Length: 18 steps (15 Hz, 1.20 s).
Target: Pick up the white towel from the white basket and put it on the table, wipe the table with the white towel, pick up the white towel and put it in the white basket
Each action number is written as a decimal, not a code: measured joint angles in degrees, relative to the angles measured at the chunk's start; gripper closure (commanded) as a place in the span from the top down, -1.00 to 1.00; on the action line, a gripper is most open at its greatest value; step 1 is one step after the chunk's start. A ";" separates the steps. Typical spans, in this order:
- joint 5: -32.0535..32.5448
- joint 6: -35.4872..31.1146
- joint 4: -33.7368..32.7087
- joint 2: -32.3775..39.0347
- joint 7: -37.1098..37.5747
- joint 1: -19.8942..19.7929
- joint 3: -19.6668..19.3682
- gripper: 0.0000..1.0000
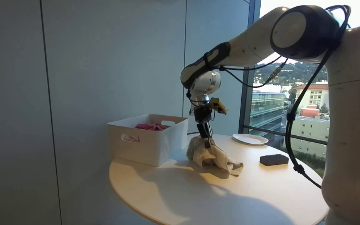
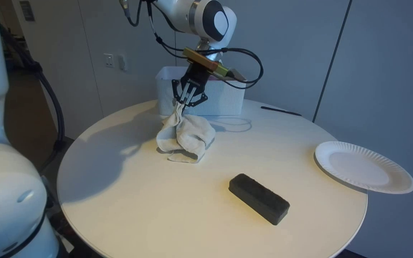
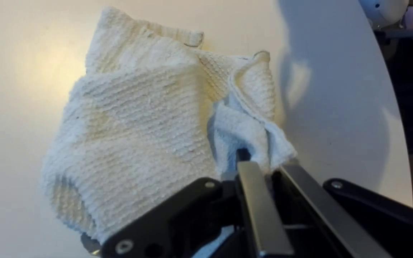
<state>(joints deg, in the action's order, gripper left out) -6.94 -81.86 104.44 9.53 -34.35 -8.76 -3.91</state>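
Note:
The white towel (image 1: 209, 156) is bunched on the round table (image 1: 142, 184), in front of the basket in one exterior view and to the right of it in the other. My gripper (image 2: 181, 104) points down and is shut on a pinched-up edge of the towel. In the wrist view the towel (image 3: 138, 118) spreads to the left of the fingers (image 3: 264, 166), with a fold between the fingertips. Most of the towel rests on the table. The white basket (image 1: 136, 151) stands at the table's edge by the wall, behind the gripper in an exterior view (image 2: 224, 98).
Pink cloth (image 1: 151, 126) lies inside the basket. A black block (image 2: 259, 199) lies on the table. A white paper plate (image 2: 360, 168) overhangs the table edge. A thin black stick (image 2: 281, 111) lies near the wall beside the basket.

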 measured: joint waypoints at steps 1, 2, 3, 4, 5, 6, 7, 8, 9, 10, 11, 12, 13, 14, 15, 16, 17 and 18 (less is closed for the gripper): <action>1.42 0.13 0.10 0.02 0.48 0.53 0.16 -0.78; 4.24 -0.47 0.29 0.00 1.09 1.12 0.27 -0.80; 7.33 -1.06 0.54 -0.01 1.51 1.70 0.41 -0.78; 10.20 -1.64 0.98 -0.04 1.70 2.26 0.59 -0.80; 12.40 -2.07 1.49 -0.04 1.94 2.72 0.77 -0.77; 13.91 -2.32 1.99 -0.04 2.05 3.05 0.90 -0.78; 14.73 -2.67 2.37 -0.04 2.06 3.26 0.98 -0.26; 15.02 -3.17 2.57 -0.13 1.95 3.38 1.07 -0.25; 15.09 -4.10 2.71 -0.64 1.69 3.46 1.23 -0.11; 15.09 -4.80 2.79 -1.63 1.20 3.53 1.48 -0.48; 14.85 -5.43 2.88 -3.11 0.56 3.56 1.69 -0.33; 14.67 -5.65 3.02 -4.93 0.09 3.60 1.86 -0.15; 14.61 -5.66 3.32 -6.60 -0.20 3.61 1.99 -0.10; 14.59 -5.66 3.78 -7.88 -0.41 3.61 2.05 -0.10; 14.58 -5.73 4.26 -8.66 -0.53 3.61 2.06 -0.12; 14.58 -5.93 4.60 -8.90 -0.59 3.61 2.06 -0.11; 14.58 -6.21 4.90 -8.89 -0.61 3.61 2.06 -0.11; 14.58 -6.38 5.15 -8.83 -0.62 3.61 2.06 -0.11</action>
<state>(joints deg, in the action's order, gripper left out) 7.65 -88.23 109.59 0.70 -34.97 -5.15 -1.85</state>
